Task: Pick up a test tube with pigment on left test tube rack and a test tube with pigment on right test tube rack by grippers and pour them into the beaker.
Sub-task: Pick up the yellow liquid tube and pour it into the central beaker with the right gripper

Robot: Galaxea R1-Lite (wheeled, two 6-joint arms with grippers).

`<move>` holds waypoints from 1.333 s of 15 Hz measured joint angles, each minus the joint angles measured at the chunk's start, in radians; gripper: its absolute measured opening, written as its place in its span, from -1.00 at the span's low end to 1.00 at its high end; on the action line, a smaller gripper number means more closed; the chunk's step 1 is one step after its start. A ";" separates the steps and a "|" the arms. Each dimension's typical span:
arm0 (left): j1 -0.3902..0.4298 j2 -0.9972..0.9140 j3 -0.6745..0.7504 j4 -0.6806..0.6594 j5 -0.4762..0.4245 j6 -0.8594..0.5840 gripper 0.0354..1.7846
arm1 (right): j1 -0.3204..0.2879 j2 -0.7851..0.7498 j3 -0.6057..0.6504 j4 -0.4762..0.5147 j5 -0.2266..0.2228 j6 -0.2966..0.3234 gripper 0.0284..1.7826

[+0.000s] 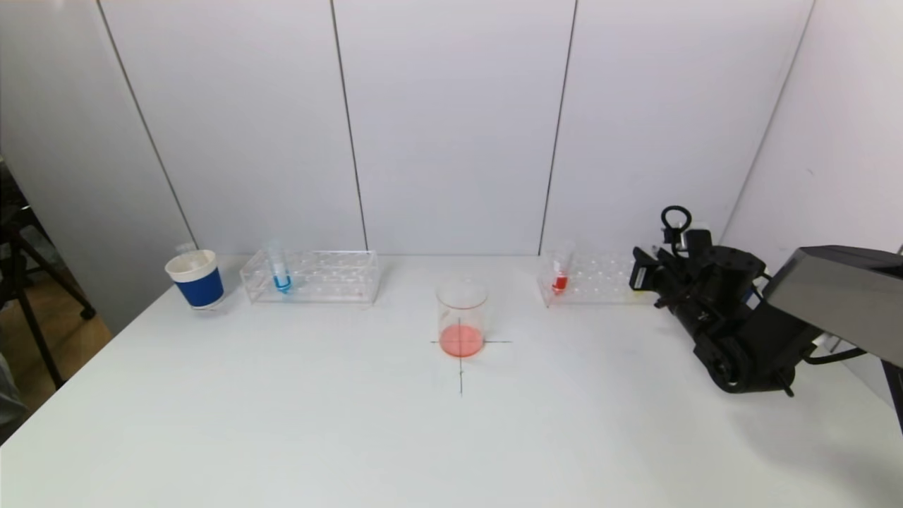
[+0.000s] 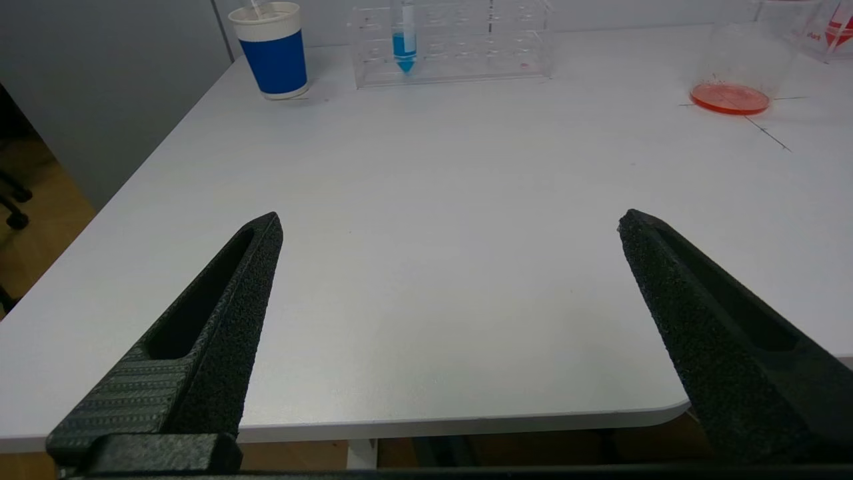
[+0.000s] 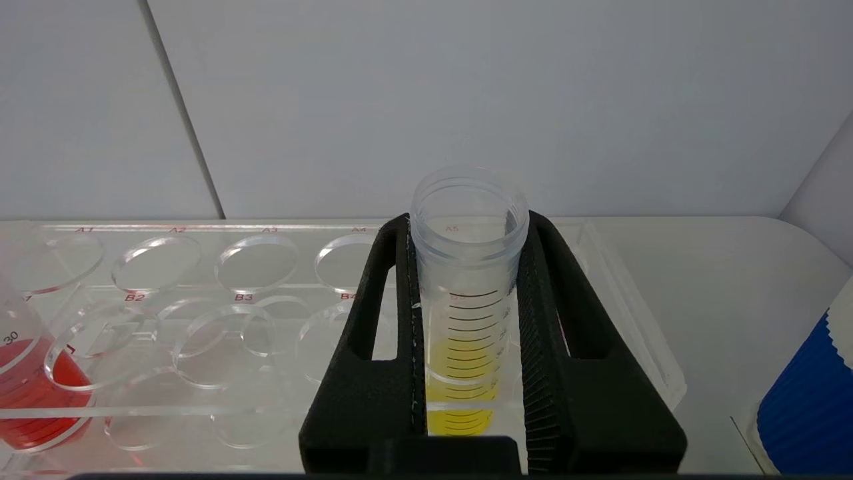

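Note:
My right gripper is at the right end of the clear right rack. In the right wrist view it is shut on a test tube with yellow pigment, which stands upright in the rack's end hole. A red-pigment tube stands at the rack's left end. The left rack holds a blue-pigment tube. The beaker with red liquid sits on a cross mark at the table's middle. My left gripper is open and empty above the table's front edge, out of the head view.
A blue-and-white paper cup stands left of the left rack. Another blue cup stands right of the right rack, seen in the right wrist view. The white wall is close behind both racks.

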 joint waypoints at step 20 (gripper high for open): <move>0.000 0.000 0.000 0.000 0.000 0.000 0.98 | 0.012 -0.458 -0.494 0.874 0.007 -0.014 -0.51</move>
